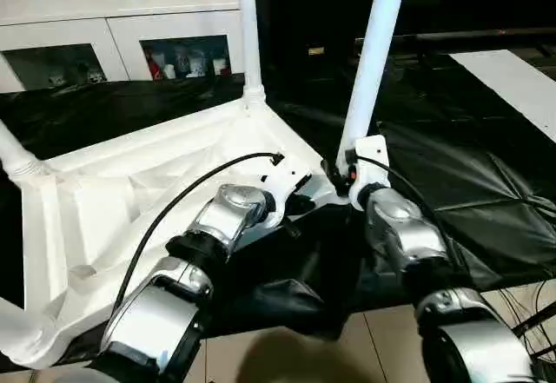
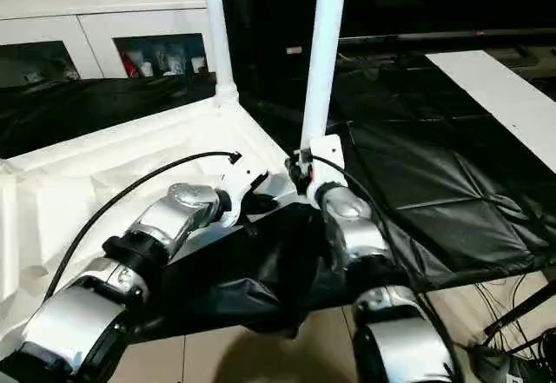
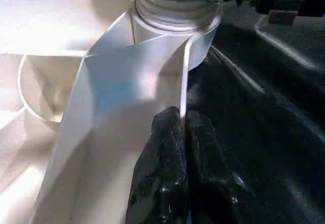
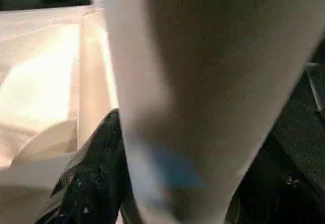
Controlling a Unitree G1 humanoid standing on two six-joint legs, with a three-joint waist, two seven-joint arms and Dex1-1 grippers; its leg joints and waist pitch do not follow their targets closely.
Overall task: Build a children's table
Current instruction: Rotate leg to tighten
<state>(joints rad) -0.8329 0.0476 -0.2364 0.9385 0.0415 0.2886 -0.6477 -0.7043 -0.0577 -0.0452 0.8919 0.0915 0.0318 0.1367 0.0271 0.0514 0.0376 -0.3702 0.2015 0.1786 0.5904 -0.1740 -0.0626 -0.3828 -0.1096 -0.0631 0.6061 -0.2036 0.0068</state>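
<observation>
While the tabletop (image 1: 130, 192) lies upside down on the black sheet (image 1: 469, 192), ribbed underside up, legs stand in its corners. The near-right leg (image 1: 372, 62) rises tilted from its socket, and the right gripper (image 4: 167, 203) straddles its base — jaws spread about the tube's width, both fingers (image 4: 91, 168) against it. The left gripper (image 3: 183, 127) is pinched tight on the tabletop's thin edge rib beside that socket. Judged risk: the leg may not be fully seated; a sideways push could jam or pop it, or the thin rib could slip free.
</observation>
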